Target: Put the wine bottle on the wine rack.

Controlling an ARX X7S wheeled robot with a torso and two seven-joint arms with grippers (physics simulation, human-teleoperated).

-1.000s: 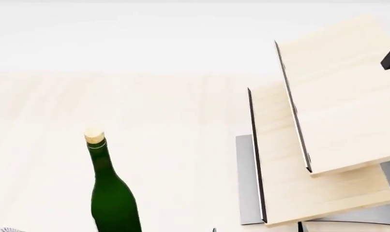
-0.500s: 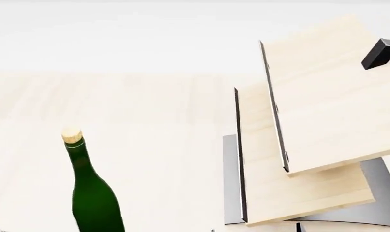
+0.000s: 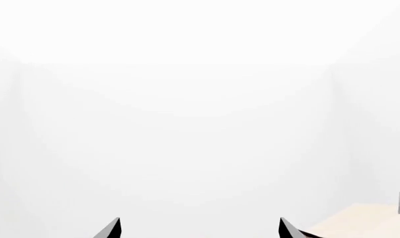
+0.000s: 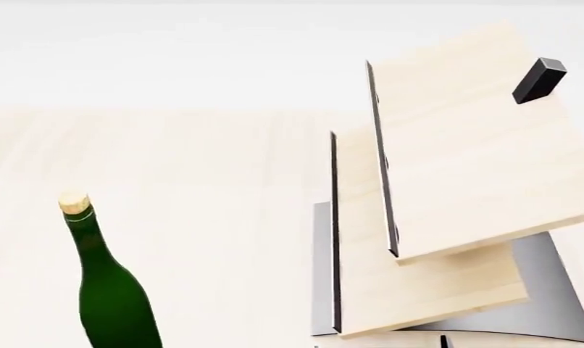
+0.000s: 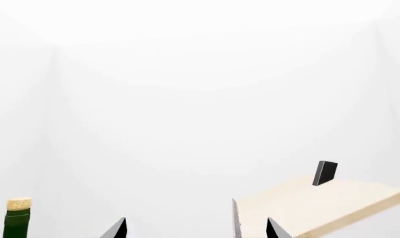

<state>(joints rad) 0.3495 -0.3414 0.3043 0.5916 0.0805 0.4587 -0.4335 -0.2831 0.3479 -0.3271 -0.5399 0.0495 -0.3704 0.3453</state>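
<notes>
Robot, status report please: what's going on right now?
Both jaws open, empty. Wine bottle upright on table, untouched. Wine rack to its right, nothing between them.

Glossy dark green glass wine bottle (image 4: pixel 113 304) with matt cork; matt pale-wood slanted wine rack (image 4: pixel 466 145) on smooth grey metal base.

The wine bottle (image 4: pixel 113 297), dark green glass with a pale cork, stands upright well left of the wine rack (image 4: pixel 447 196), whose two slanted light-wood boards sit on a grey base.
</notes>
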